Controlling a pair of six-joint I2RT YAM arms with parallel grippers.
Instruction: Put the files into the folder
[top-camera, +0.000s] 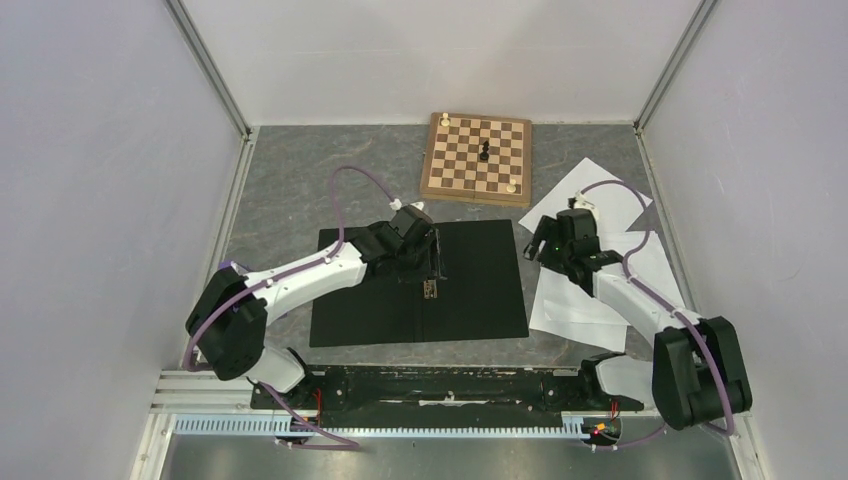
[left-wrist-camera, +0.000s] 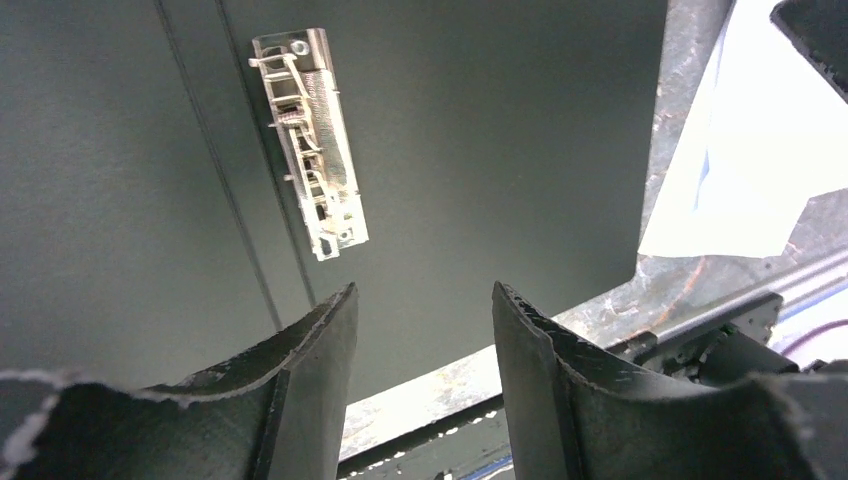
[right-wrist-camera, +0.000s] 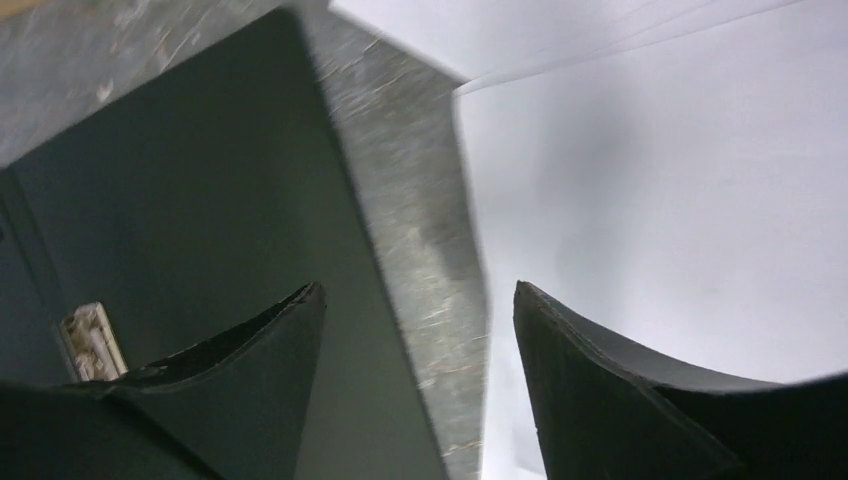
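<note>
The folder (top-camera: 480, 290) lies open and flat in the middle of the table, black inside up, with its metal spine clip (top-camera: 430, 290) near the centre. My left gripper (top-camera: 425, 258) hovers over the spine just behind the clip (left-wrist-camera: 310, 140), open with nothing between its fingers (left-wrist-camera: 425, 300). The files (top-camera: 585, 300) are white sheets spread loosely on the table right of the folder. My right gripper (top-camera: 538, 243) hangs open and empty over the bare strip between the folder's right edge (right-wrist-camera: 200, 200) and the nearest sheet (right-wrist-camera: 680, 200), its fingers (right-wrist-camera: 418, 290) straddling that gap.
A wooden chessboard (top-camera: 477, 157) with a few pieces stands at the back, just behind the folder. One more sheet (top-camera: 612, 190) reaches toward the back right corner. Enclosure walls stand close on both sides, and a black rail (top-camera: 420, 388) runs along the near edge.
</note>
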